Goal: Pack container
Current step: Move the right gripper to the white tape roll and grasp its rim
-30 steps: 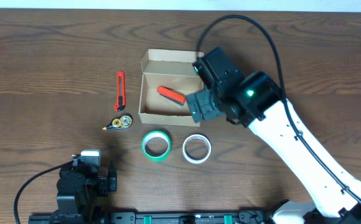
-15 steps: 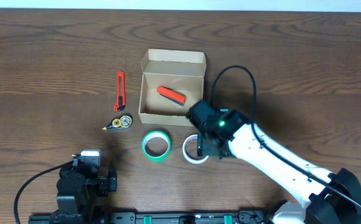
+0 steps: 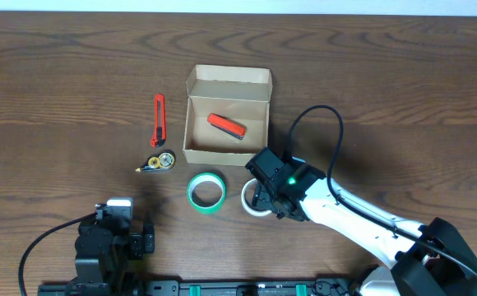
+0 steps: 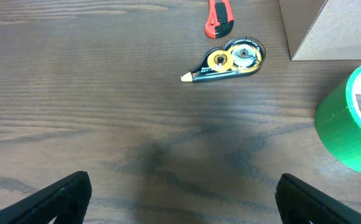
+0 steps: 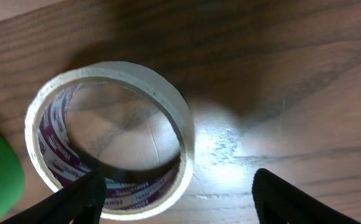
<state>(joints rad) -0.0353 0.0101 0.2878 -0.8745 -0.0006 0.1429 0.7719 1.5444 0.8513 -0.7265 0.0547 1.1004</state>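
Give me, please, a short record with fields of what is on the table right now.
Box: open, lid flap folded back, a red item inside.
Left of box: red box cutter, with a correction tape dispenser just below it.
Front of box: green tape roll and white tape roll, lying flat side by side.
Right gripper: open, low over the white tape roll, fingers straddling part of its rim.
Left gripper: open, holding nothing.

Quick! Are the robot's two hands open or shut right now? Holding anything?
Left gripper: open, holding nothing.
Right gripper: open, down at the white tape roll, not gripping it yet.
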